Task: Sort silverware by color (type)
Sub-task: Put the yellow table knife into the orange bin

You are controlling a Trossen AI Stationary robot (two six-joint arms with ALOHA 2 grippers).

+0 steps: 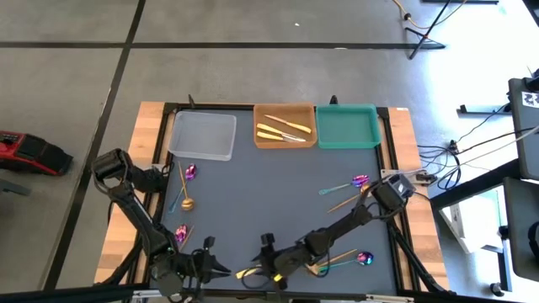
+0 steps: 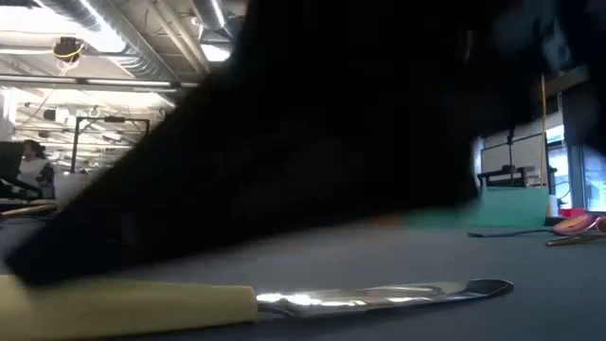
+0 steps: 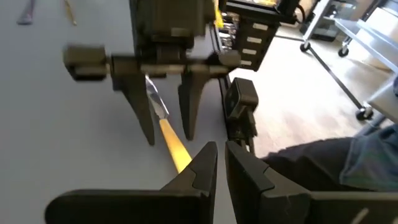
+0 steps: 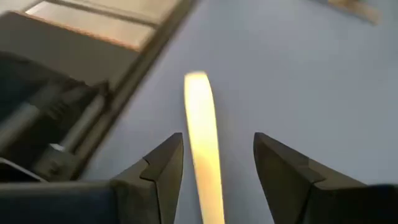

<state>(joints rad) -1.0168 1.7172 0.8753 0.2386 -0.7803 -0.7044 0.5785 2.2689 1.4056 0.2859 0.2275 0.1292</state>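
Note:
A yellow-handled knife lies flat on the dark mat near the table's front edge; the low view shows its blade. My right gripper is open, with one finger on each side of the knife's handle, apart from it. My left gripper faces it from the table's left, its fingers shut with nothing between them, at the handle's end. Yellow knives lie in the wooden tray. My left gripper's fingertips stand right at the knife handle's free end, which runs behind one fingertip; whether they touch it cannot be told.
At the back stand a clear tray and a teal tray. Purple spoons and a copper spoon lie at the left. More spoons lie at the right.

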